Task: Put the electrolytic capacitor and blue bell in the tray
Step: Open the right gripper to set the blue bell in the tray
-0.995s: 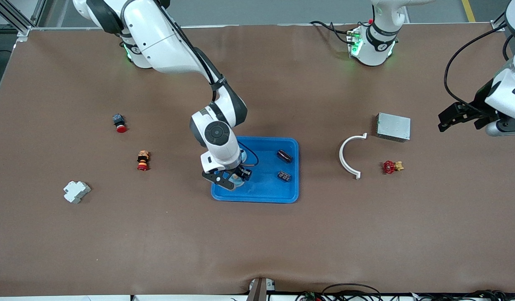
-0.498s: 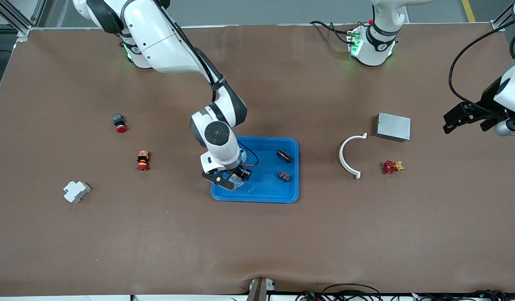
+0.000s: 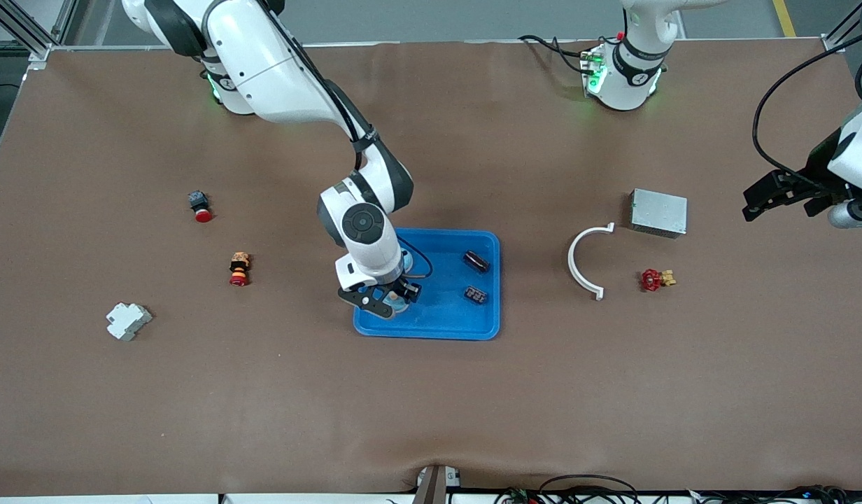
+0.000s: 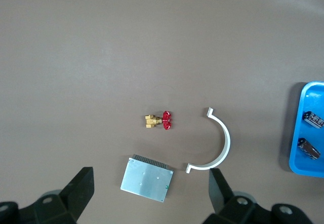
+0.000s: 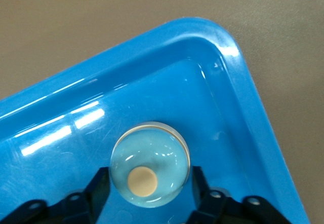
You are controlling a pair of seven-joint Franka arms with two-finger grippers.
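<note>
You have one blue tray [image 3: 445,325] in the middle of the table; inside it you can count three things: one pale-blue bell [image 5: 150,166] in the corner toward the right arm's end and nearer the front camera, and two dark capacitors [image 3: 476,262] toward the left arm's end, one [image 3: 476,295] nearer the camera than the other. The right gripper [image 3: 387,299] is down in the tray around the bell; its fingers [image 5: 98,183] stand on either side of the dome, close against it, and you cannot tell whether they press it or have let go. The left gripper [image 4: 152,193] waits wide open and empty over bare table near the left arm's end; under it you see one metal box [image 4: 147,179], one white half-ring [image 4: 215,143] and one red-handled valve [image 4: 159,121].

On the right arm's end lie two red-capped buttons [image 3: 200,206] [image 3: 239,269] and one white block [image 3: 128,320].
</note>
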